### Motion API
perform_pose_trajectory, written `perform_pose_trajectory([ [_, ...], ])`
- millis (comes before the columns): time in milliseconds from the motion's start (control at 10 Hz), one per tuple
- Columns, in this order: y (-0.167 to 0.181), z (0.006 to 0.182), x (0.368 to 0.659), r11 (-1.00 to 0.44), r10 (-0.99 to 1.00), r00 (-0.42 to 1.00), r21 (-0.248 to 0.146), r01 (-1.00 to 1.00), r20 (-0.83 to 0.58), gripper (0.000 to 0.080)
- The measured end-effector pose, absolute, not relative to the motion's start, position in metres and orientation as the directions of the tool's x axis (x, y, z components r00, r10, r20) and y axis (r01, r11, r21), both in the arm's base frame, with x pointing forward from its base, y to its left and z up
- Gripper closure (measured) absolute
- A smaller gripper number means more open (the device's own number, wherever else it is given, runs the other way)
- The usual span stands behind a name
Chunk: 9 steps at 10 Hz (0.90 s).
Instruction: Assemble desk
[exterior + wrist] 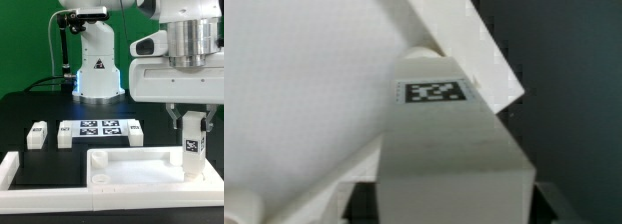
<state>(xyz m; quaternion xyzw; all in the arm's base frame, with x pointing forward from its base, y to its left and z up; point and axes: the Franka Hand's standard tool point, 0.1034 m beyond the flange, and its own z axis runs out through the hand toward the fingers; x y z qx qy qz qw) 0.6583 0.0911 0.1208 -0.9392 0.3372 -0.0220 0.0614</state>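
My gripper [190, 122] is shut on a white square leg post [191, 148] with a black-and-white tag. It holds the post upright over the corner of the desk panel [125, 163] on the exterior view's right, with the post's lower end at the panel's rim. In the wrist view the post [446, 150] fills the middle between the dark fingers [370, 200], its tag [438, 92] facing the camera. The panel's white surface [295, 100] lies behind it. I cannot tell whether the post's end sits in a corner hole.
Three loose leg posts [38, 133], [66, 135], [133, 133] lie on the black table beside the marker board [100, 128]. White L-shaped border bars [30, 170] run along the table's near and left sides. The robot base [97, 60] stands behind.
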Motion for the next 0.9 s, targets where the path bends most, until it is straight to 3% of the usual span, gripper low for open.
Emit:
perform_pose_trajectory([
  [200, 0.086, 0.119, 0.654, -0.536, -0.835, 0.548, -0.155, -0.83, -0.045, 0.0509],
  [500, 0.093, 0.119, 0.65, -0.258, -0.959, 0.269, -0.117, -0.959, -0.092, 0.0508],
  [700, 0.109, 0.12, 0.644, -0.134, -0.983, 0.145, -0.1, -0.986, -0.108, 0.0508],
  [900, 0.11, 0.119, 0.643, -0.128, -0.984, 0.14, -0.102, -0.986, -0.111, 0.0507],
])
